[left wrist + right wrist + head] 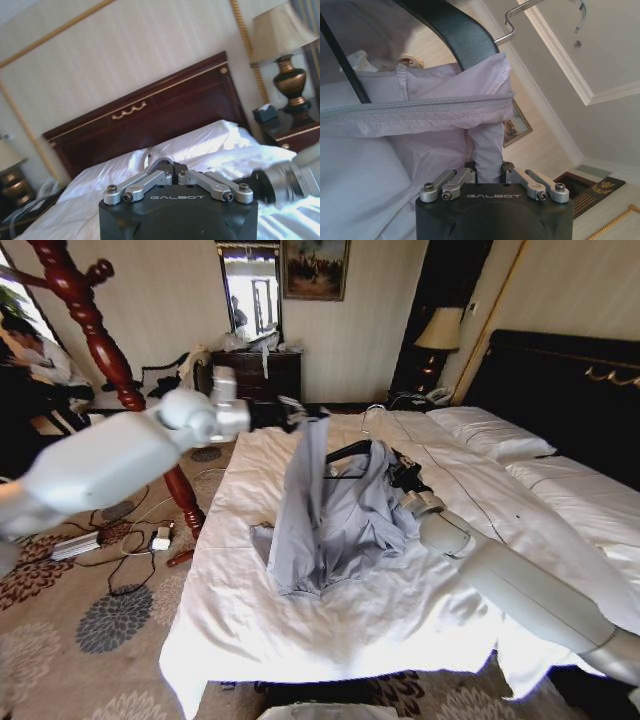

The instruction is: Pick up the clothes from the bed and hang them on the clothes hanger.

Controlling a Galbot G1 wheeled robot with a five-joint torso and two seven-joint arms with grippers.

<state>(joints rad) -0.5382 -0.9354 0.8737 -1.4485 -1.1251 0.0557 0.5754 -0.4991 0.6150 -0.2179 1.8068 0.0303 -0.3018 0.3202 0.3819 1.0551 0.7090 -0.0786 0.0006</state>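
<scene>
The light grey-blue clothes lie bunched in the middle of the bed, with one side pulled up into a tall fold. My left gripper reaches in from the left and is shut on the top of that fold; a bit of grey cloth shows between its fingers. My right gripper sits at the garment's right side, shut on a strip of the clothes. The black clothes hanger pokes out of the garment's top. Up close, its arm is tucked under a shoulder seam, with the metal hook above.
A reddish-brown wooden coat stand rises left of the bed, with cables and a power strip on the patterned carpet at its foot. White pillows and the dark headboard are to the right. A dresser stands behind.
</scene>
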